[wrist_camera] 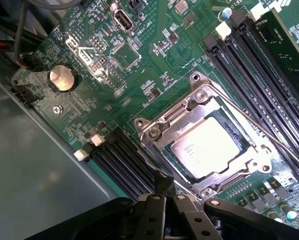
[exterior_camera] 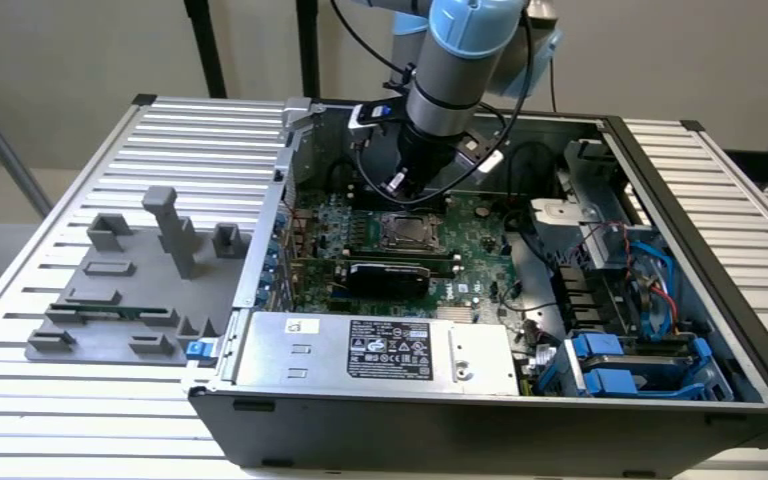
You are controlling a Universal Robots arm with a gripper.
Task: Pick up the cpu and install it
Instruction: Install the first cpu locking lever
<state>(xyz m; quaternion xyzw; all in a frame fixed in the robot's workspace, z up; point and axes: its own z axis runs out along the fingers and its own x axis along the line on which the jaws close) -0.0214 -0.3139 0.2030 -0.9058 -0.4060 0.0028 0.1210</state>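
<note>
Cpu (wrist_camera: 207, 148) lay flat in its socket (wrist_camera: 209, 145), just beyond the gripper (wrist_camera: 164, 187); its fingers looked closed together, empty.

Matt silvery metal cpu (wrist_camera: 208, 147) lid

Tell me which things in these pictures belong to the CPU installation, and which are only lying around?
Belong to the job:
cpu, sitting in the socket frame
gripper, above the motherboard

Just lying about:
grey fixture blocks outside the case
power supply
blue drive bays
coin battery
</note>
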